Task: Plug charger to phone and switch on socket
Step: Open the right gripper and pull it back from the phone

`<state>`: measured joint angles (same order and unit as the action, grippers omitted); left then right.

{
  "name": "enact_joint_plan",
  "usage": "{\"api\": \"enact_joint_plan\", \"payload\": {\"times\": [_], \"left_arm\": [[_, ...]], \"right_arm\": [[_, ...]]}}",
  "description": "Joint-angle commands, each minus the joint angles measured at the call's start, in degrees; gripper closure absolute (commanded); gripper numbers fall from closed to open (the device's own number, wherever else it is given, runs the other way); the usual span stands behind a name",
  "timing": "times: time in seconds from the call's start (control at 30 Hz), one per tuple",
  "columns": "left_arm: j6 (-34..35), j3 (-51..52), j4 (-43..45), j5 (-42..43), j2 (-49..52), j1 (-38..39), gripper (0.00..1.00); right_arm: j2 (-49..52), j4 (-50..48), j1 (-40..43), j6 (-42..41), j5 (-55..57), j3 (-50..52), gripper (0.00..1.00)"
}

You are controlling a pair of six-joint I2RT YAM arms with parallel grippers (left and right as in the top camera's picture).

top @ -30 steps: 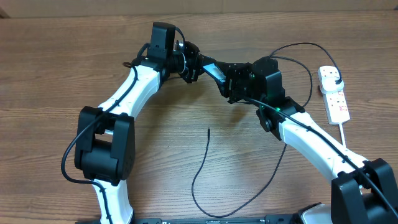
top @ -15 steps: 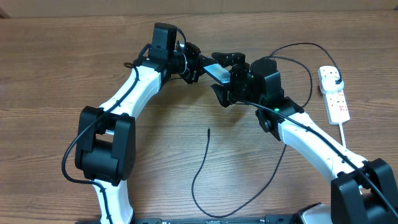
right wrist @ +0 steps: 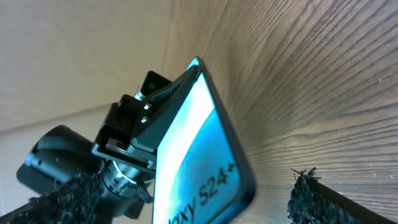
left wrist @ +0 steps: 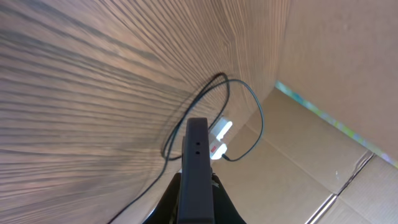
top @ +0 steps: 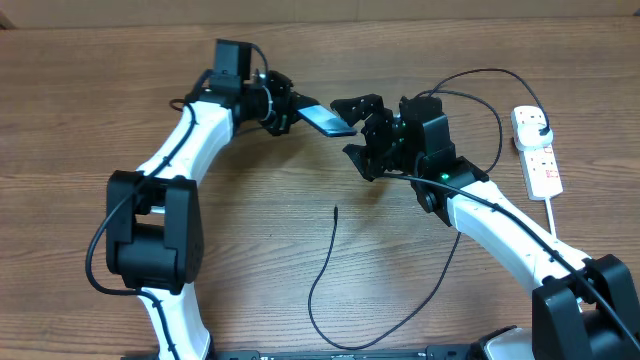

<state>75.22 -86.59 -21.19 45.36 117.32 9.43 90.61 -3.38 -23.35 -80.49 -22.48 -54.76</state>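
Observation:
The phone [top: 324, 119], with its light blue screen, hangs above the table, and my left gripper [top: 290, 110] is shut on its left end. In the left wrist view its dark edge [left wrist: 197, 167] runs straight out from between the fingers [left wrist: 166, 208]. My right gripper [top: 359, 130] stands open just right of the phone's free end. In the right wrist view the screen [right wrist: 199, 146] fills the space before the two pads [right wrist: 309, 194], touching neither. The charger cable's free tip [top: 335, 209] lies on the table. Its other end is plugged into the white socket [top: 538, 152].
The black charger cable [top: 318, 275] loops over the front of the table and passes under my right arm. Another loop [top: 488, 78] arcs behind the right arm to the power strip. The strip's thick white cord [top: 553, 220] runs toward the front right.
My right gripper has opened and let go of the phone. The left arm has drawn the phone leftward, away from the right jaws.

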Motion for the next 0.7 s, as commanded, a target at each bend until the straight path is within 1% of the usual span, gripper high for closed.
{"api": "enact_joint_plan", "payload": {"times": [0.0,0.17,0.33,0.4,0.53,0.67], "left_arm": [[-5.31,0.09,-1.18,4.24,-1.40,-1.51,0.96],[-8.79,0.09,-4.96,4.24,-1.40,-2.93,0.96],[-12.83,0.09,-6.71,4.22,-1.40,-3.10,0.96],[-14.29,0.09,-7.13,4.28,-1.40,-3.10,0.96],[-16.11,0.09,-7.34,5.79,-1.40,-3.10,0.96],[-16.13,0.09,-7.34,5.99,-1.40,-3.10,0.96]], "right_arm": [[-0.48,0.04,-0.04,4.17,-0.74,-0.92,0.00],[-0.48,0.07,-0.04,4.52,-1.03,-0.92,0.00],[-0.48,0.37,0.20,4.50,-0.98,-0.92,0.00],[-0.48,1.99,0.59,4.70,-0.94,-0.92,0.00],[-0.48,7.48,2.34,10.43,-0.74,-0.92,0.00],[-0.48,15.96,4.92,12.50,0.24,-0.92,0.00]]}}
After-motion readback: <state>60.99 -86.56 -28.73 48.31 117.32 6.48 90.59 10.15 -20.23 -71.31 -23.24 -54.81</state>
